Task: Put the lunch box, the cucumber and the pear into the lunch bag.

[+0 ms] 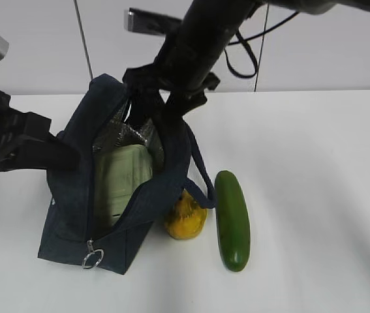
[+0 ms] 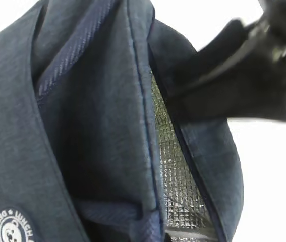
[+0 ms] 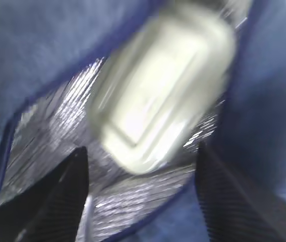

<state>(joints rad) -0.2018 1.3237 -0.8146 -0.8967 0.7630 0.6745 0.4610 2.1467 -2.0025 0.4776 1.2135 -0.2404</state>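
Observation:
The navy lunch bag [image 1: 74,195] stands open on the white table, its silvery lining [image 2: 175,186] showing. The lunch box [image 1: 123,179] with its pale green lid lies inside the bag, blurred in the right wrist view [image 3: 163,85]. My right gripper [image 1: 147,124] hangs in the bag's mouth, open [image 3: 141,151], its fingers wide apart above the box and holding nothing. My left gripper [image 1: 67,156] is shut on the bag's left wall; its fingers are hidden by fabric in the left wrist view. The yellow pear [image 1: 185,218] sits beside the bag's right side, next to the long green cucumber [image 1: 231,218].
The bag's loop handle [image 1: 201,176] droops over the pear. The zipper's ring pull [image 1: 92,259] hangs at the bag's near end. The right arm [image 2: 243,75] crosses above the bag's far rim. White tabletop [image 1: 315,195] stretches right of the cucumber.

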